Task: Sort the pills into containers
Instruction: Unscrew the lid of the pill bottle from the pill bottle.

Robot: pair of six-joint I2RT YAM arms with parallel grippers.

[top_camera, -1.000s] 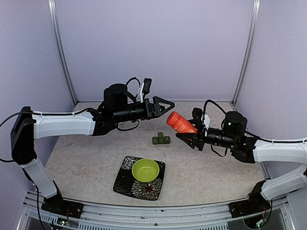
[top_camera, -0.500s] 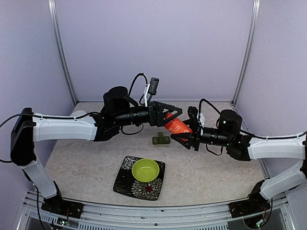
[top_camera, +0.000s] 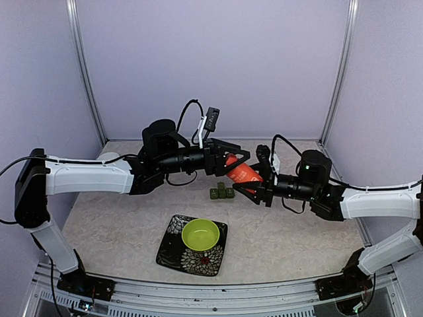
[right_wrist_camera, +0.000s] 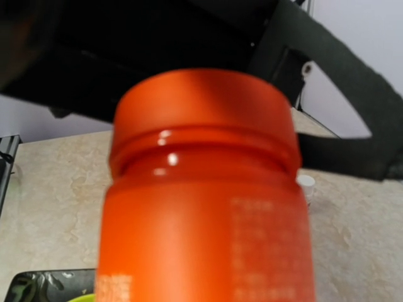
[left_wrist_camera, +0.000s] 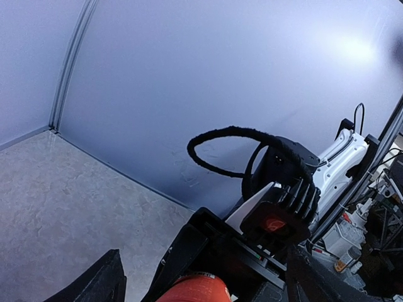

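Working on getting the bottle point(top_camera: 246, 174) open: right claw point(top_camera: 251, 185) clamped on it, left claw point(top_camera: 232, 160) spread loose around the cap point(right_wrist_camera: 204, 107). Next I need to clench and twist

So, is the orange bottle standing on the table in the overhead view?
No, the orange bottle is held tilted in the air by the right end effector, clear of the table.

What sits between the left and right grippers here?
The orange bottle, seen in the top view: the right gripper grips its body, and its cap end sits between the left gripper's open fingers.
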